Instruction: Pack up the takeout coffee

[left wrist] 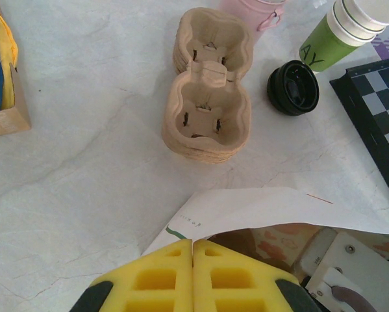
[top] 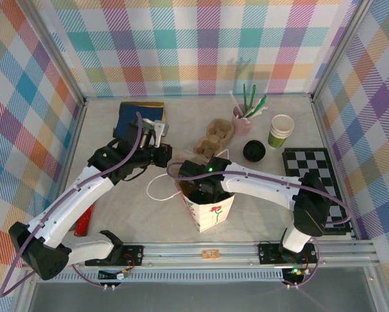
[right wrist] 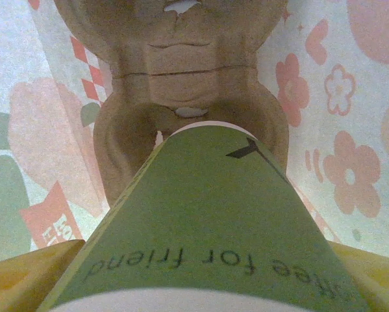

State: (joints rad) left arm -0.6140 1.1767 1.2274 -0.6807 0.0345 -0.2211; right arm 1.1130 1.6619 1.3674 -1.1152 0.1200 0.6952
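Observation:
A white paper bag (top: 215, 213) with a flower print stands open near the front middle of the table. My right gripper (top: 204, 192) reaches down into it. There it is shut on the takeout coffee (right wrist: 200, 221), a green paper cup printed "for friend", with a yellow finger (right wrist: 25, 276) on each side. The cup's narrow end sits in or just above a brown cardboard cup carrier (right wrist: 181, 78) on the bag's floor; I cannot tell which. My left gripper (left wrist: 193, 246) is shut at the bag's white rim (left wrist: 265, 205). Whether it pinches the paper is hidden.
Behind the bag stand a stack of cardboard carriers (top: 215, 136), a pink pot of sticks (top: 241, 118), a stack of lidless green cups (top: 280, 130) and a black lid (top: 254, 151). A chessboard (top: 314, 179) lies at the right, a blue and yellow box (top: 139, 117) at the back left.

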